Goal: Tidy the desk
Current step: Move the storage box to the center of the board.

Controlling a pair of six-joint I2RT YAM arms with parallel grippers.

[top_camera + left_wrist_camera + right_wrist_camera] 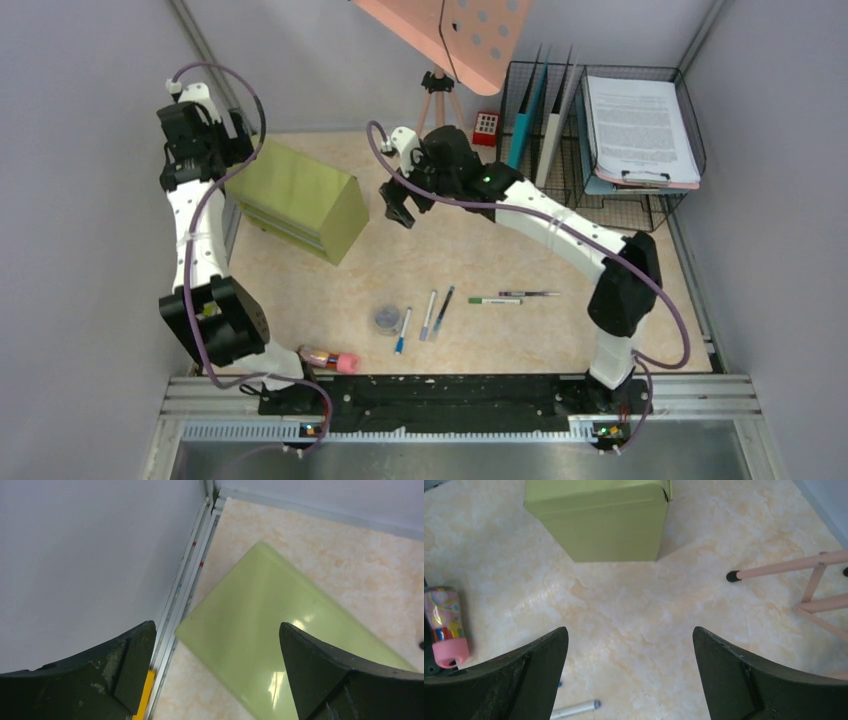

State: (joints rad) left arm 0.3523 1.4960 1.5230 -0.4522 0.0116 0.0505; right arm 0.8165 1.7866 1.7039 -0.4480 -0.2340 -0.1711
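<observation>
Desk [400,270] pale peach marbled; left end effector [216,630], right end effector [630,632] released, empty.

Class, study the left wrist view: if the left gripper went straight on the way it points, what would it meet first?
Probably the green cabinet, on its top near the corner by the wall. The left gripper is open and aimed at that corner; depth is unclear.

Left obstacle: boxy light-green cabinet [300,200].
Near obstacle: scattered slim pens [432,314].
Rear obstacle: black wire paper tray [625,205].
Free room: marbled beige desk [450,262] between them.
</observation>
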